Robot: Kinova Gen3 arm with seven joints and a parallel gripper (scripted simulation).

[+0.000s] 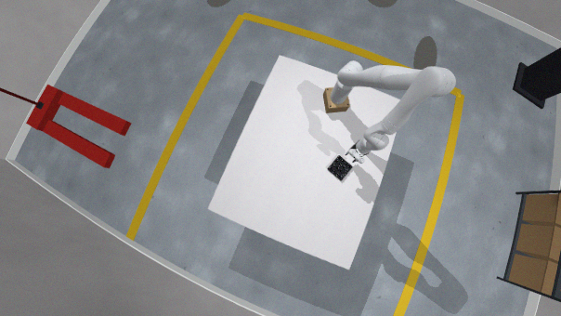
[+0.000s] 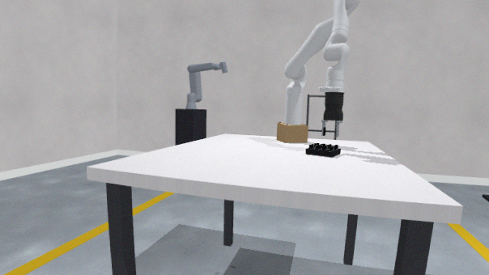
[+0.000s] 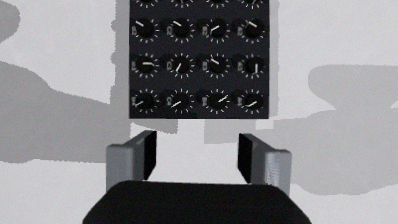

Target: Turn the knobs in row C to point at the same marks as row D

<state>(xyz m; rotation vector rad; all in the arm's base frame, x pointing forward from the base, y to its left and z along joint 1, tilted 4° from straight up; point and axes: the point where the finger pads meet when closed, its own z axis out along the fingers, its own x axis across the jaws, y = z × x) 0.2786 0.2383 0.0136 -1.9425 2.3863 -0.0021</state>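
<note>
The black knob box [image 1: 340, 168] [image 2: 321, 150] [image 3: 199, 60] stands on the white table [image 1: 279, 186] [image 2: 243, 174] [image 3: 60, 40] near its right side. In the wrist view three full lines of four knobs show, each with a white line, and a fourth line is cut off by the top edge. The printed names are too small to read. My gripper [image 1: 355, 155] [image 2: 329, 131] [image 3: 197, 149] is open and empty. It hangs above the table just beside one edge of the box, with its fingers clear of the knobs.
The arm's wooden base block [image 1: 336, 100] [image 2: 292, 133] stands on the table behind the box. A second arm on a black pedestal [image 2: 191, 125] stands beyond the table. A red frame [image 1: 70, 125] and a shelf of cartons [image 1: 539, 242] are on the floor.
</note>
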